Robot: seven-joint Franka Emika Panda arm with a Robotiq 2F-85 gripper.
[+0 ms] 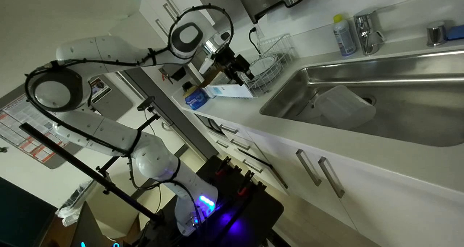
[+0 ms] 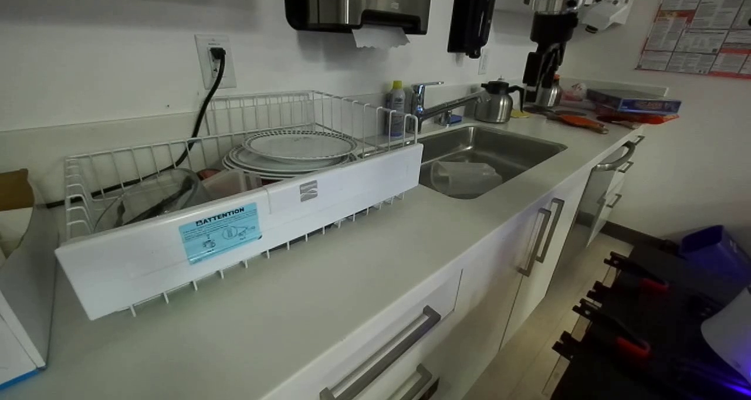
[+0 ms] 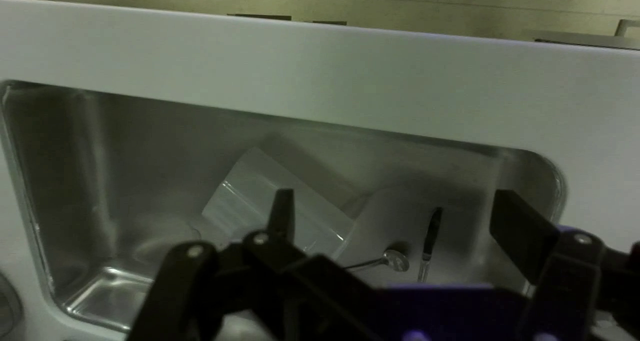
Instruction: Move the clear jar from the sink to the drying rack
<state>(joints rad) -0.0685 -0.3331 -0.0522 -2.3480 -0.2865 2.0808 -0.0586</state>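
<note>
The clear jar (image 1: 346,107) lies tilted on its side in the steel sink (image 1: 409,120). It also shows in an exterior view (image 2: 463,178) and in the wrist view (image 3: 260,186). The drying rack (image 2: 340,192), of thin wire with a white front panel, stands on the counter beside the sink and holds plates and containers. My gripper (image 3: 393,201) is open and empty. In the wrist view its left finger overlaps the jar in the picture, well above it and not touching. Both exterior views show the gripper (image 1: 245,77) (image 2: 541,77) raised high, pointing down. The gripper hides the jar's lower part in the wrist view.
A spoon (image 3: 395,260) and a dark-tipped knife (image 3: 431,236) lie in the sink beside the jar. A faucet (image 1: 366,33) and a yellow-capped bottle (image 1: 344,38) stand behind the sink. A steel jug (image 2: 494,104) stands beyond it. A paper-towel dispenser (image 2: 358,4) hangs above.
</note>
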